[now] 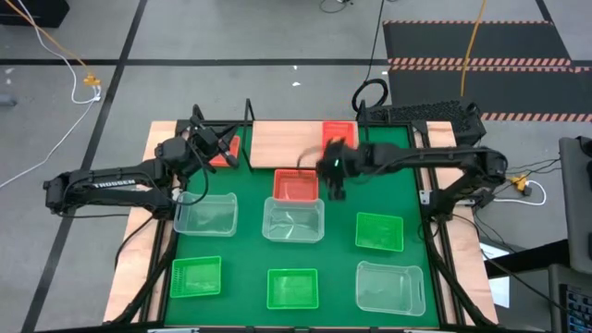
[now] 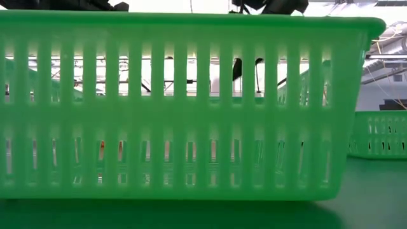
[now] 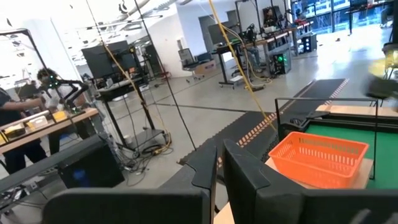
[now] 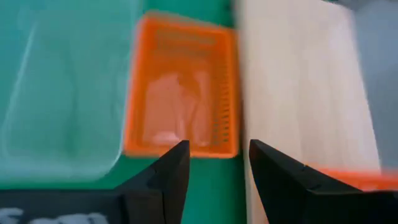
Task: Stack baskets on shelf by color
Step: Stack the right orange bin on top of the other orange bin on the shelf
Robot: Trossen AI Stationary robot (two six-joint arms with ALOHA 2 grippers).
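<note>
two baskets on shelf; seven baskets on mat.

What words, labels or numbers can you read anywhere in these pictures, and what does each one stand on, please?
"TROSSEN": white letters along the left arm, read in the high view.
White marks at the edge of the right wrist view, on the right arm's own dark body: too blurred and cut off to read.
Baskets, shelf and mat: no lettering visible.
Room behind, in the left wrist view: no sign readable.

Three red baskets, three green, three clear
</note>
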